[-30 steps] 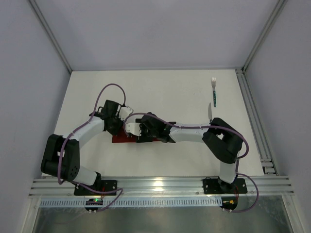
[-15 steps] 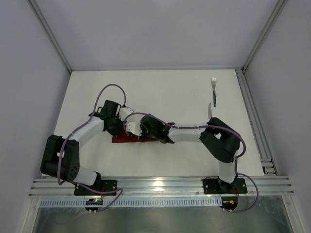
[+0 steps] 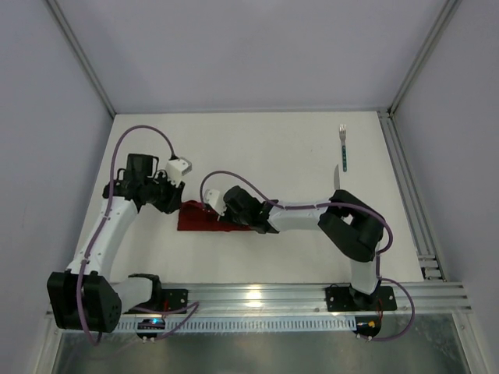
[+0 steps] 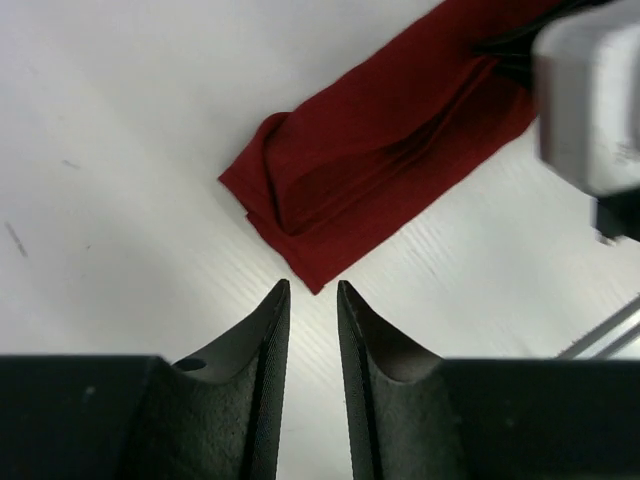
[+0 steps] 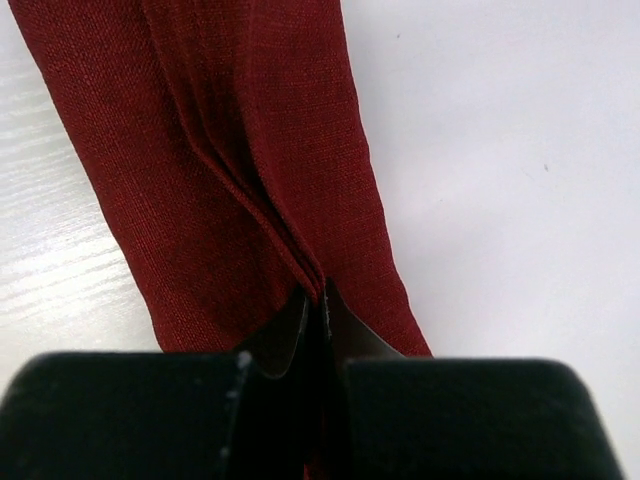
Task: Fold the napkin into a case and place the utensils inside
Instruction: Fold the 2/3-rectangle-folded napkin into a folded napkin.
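Since a moment before, the left arm [image 3: 109, 226] had swung out toward 9 o'clock and drawn its gripper off the cloth. It now stretched up the table's [image 3: 273, 148] left side, elbow wide, wrist bent back toward 4 o'clock. The left gripper [image 4: 310, 290] hung just short of the case's [image 4: 380, 160] near corner. Its fingers stood only a narrow slit apart and held nothing.

The right arm [image 3: 300, 214] had barely shifted. It reached low across the table from its raised elbow at 3 o'clock toward 9 o'clock. The right gripper [image 5: 318, 300] was closed tight, pinching a raised fold along the middle of the case [image 5: 250, 150].

The case [image 3: 191, 218] lay flat on the table as a long, narrow red strip, toward 7 o'clock from the centre, running from 9 to 3 o'clock. Its left end was bare and slightly rumpled, with stacked layers showing at the edge; its right end was hidden under the right gripper [image 3: 212, 213]. How the layers opened I could not tell.

The fork [image 3: 343, 148] lay out at 2 o'clock, tines pointing to 12, well apart from the case. The knife [image 3: 337, 178] lay just below it, only its blade showing beyond the right arm's elbow.
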Robot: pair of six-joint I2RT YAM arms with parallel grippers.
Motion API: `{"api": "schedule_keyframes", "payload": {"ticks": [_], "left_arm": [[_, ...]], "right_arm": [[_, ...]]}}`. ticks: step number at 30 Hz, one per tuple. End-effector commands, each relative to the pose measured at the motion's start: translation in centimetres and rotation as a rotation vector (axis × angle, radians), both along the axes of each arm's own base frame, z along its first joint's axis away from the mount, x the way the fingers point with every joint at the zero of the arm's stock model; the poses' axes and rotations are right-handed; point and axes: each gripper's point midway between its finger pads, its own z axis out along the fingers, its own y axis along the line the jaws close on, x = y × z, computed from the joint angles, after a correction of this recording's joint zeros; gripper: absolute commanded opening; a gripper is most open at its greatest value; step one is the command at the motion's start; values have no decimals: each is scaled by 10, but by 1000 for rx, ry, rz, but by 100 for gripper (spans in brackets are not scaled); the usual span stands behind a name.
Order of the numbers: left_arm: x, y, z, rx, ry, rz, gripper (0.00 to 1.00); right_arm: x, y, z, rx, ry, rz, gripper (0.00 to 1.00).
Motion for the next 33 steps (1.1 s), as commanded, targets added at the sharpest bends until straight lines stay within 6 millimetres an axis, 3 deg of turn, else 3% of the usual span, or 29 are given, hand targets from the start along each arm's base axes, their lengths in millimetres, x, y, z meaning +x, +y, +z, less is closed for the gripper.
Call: {"api": "schedule_keyframes", "payload": {"ticks": [1,3,4,7,9,13,15,17,21,25,29,33], "left_arm": [[-35,-30,5,-144,25,-174,27],[-36,-27,1,-107,-62,-222,29],[-34,-24,-16,-68,-106,-261,31],[-36,-18,-43,29,-185,-383,36],[-30,-19,-46,61,-267,-442,38],[-22,-14,-67,155,-388,-536,53],[-4,-13,-61,172,-471,-499,57],[-5,-16,-64,170,-494,-526,59],[-12,-16,-84,199,-494,-596,57],[-17,-12,-97,223,-437,-638,45],[-27,-13,-99,218,-403,-681,35],[-22,-10,-98,228,-424,-638,34]], "right_arm": [[-2,12,2,98,70,-46,4],[-2,13,4,127,97,-50,4],[-5,11,2,138,122,-60,4],[-8,11,6,191,174,-52,4],[-7,11,7,209,191,-61,4],[-10,14,5,227,215,-51,4],[-12,16,3,235,232,-55,4],[-12,17,3,240,239,-54,4],[-14,17,3,243,242,-47,4],[-14,18,7,250,232,-31,4],[-10,18,9,247,223,-43,4],[-10,15,19,256,183,-65,4]]}}
